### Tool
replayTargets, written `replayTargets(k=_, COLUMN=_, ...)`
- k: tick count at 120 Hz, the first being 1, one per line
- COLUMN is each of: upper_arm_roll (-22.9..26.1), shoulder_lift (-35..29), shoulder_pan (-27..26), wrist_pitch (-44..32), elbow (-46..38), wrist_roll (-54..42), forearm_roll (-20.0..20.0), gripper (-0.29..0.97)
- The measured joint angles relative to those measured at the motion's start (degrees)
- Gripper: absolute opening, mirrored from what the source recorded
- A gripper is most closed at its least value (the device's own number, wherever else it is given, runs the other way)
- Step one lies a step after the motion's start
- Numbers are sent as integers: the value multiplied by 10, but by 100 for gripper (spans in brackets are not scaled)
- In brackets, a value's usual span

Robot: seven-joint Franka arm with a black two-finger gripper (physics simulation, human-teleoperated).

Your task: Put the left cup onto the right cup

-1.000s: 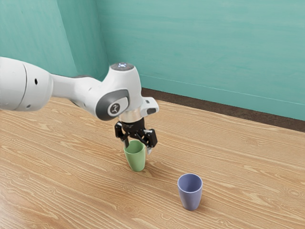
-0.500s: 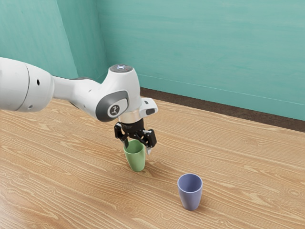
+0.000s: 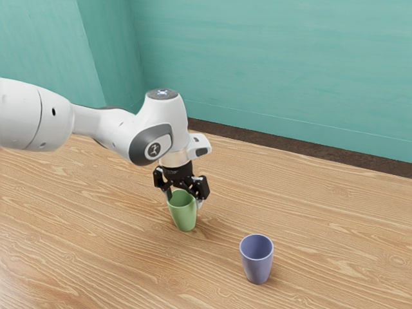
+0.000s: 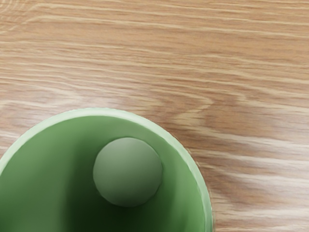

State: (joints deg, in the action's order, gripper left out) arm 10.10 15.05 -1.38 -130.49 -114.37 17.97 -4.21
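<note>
Teal walls point(image 3: 290, 58) close the room behind, meeting in a corner toward the exterior view's left. A dark brown strip point(image 3: 309, 148) runs along the foot of the far wall.

In front of it lies a wide tabletop point(image 3: 335, 206) of pale wood with long, wavy grain lines.

My arm point(image 3: 96, 125) is white with grey joint caps. It enters from the exterior view's left, reaches toward the right and bends down at the wrist, so that my hand points straight at the wood.

The green cup point(image 3: 183, 212) stands upright directly under my hand, mouth up, narrowing toward its base. It is the one nearer the exterior view's left. My wrist camera looks down into its open mouth point(image 4: 58, 183). There I see a pale rim, smooth green inner walls and a round flat bottom, with bare wood grain point(image 4: 193, 58) beyond the rim.

The blue-violet cup point(image 3: 257, 259) stands upright toward the exterior view's right, closer to the camera. It is well apart from the green cup, with its mouth open and nothing in it.

My black jaws sit at the level of the green cup's rim. I cannot tell whether they are clenched on the cup or released.
</note>
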Motion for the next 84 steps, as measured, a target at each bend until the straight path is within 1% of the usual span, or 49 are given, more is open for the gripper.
replayTargets(k=84, upper_arm_roll=0, shoulder_lift=13, shoulder_pan=0, wrist_pitch=-4, elbow=15, wrist_roll=-2, forearm_roll=-3, gripper=68)
